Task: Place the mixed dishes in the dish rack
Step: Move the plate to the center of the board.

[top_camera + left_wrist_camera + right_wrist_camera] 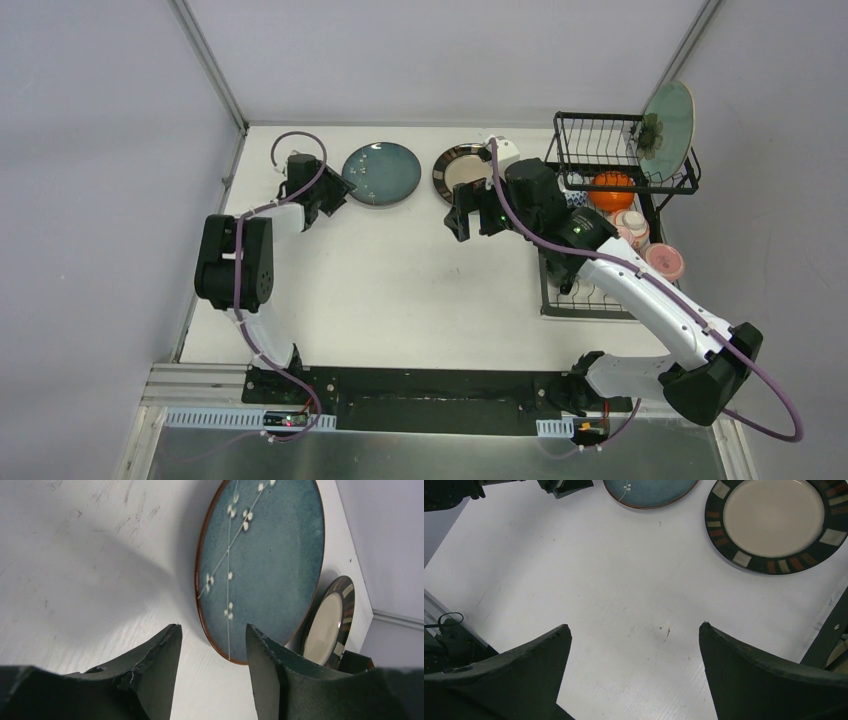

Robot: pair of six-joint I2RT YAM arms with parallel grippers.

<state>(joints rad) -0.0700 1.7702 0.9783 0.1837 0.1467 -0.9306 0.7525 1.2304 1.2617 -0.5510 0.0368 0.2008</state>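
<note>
Hovering near the tabletop's (400, 290) far left corner, the left gripper (214, 630) is half-open with nothing in it, tips just short of the dark teal plate (381, 173). The beige plate (460, 172) lies next along the far edge. The right gripper (465, 222) is spread wide beside it, and the dish rack (545, 290) hugs the right edge.
</note>
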